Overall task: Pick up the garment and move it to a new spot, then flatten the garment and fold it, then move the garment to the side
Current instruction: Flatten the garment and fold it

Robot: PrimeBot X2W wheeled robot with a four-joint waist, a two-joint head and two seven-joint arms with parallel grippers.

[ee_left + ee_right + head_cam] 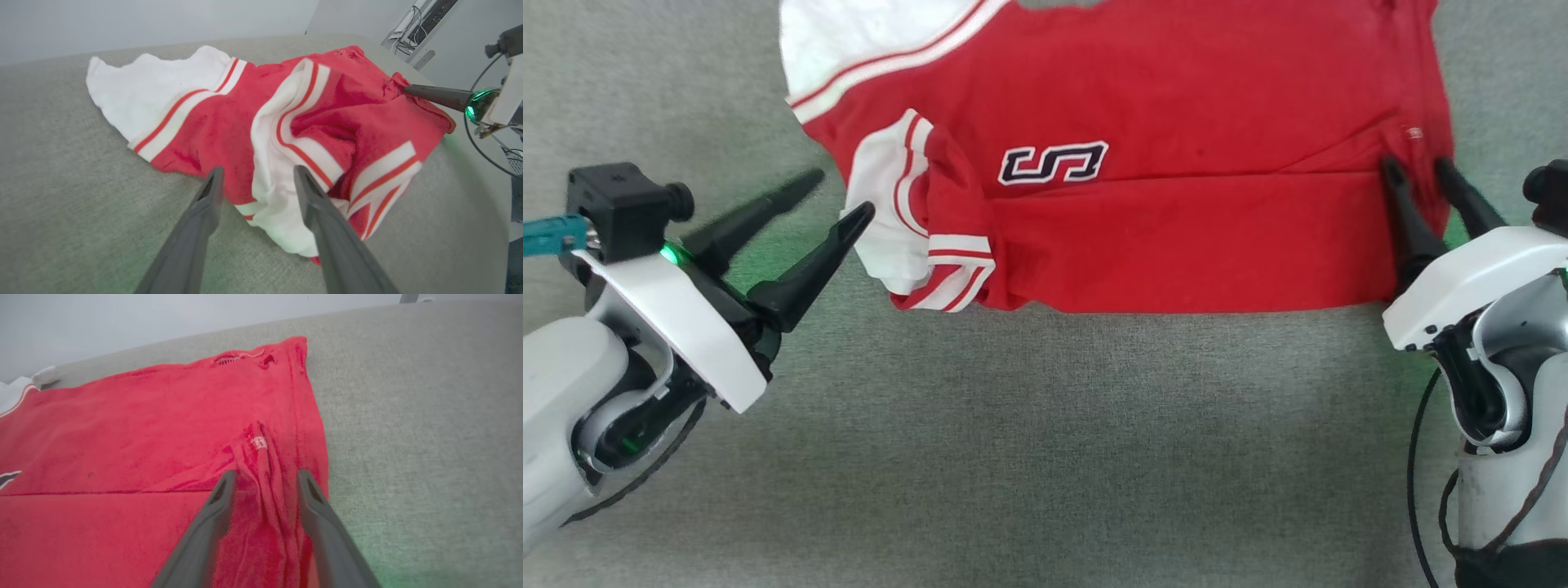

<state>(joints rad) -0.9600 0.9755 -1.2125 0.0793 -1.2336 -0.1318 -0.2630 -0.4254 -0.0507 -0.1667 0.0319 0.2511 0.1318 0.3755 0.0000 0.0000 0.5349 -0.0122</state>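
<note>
Right, the shirt (1176, 122) lies spread on the grey surface (1045, 449) in front of me, red body out wide, its near part doubled over so a straight crease runs along it. Part of the black, white-edged print (1054, 162) shows just above that crease. On the shirt's left end a white sleeve (890, 220) with red stripes is bunched into a loose heap, and a second white sleeve (849, 41) lies flat at the shirt's far left corner.

My left gripper (837, 194) sits just beside the shirt's left end with its fingers well apart and nothing between them. In my head view the nearer fingertip is right at the edge of the bunched sleeve, though I cannot tell whether it touches. In the left wrist view the heap lies just beyond the two tips.

My right gripper (1414, 163) is over the shirt's right end, close to its edge, fingers apart. In the right wrist view a puckered ridge of red cloth runs up between them toward a small white tag (258, 443). I see no clamp on it; the tips look to rest on the fabric either side of the ridge
</note>
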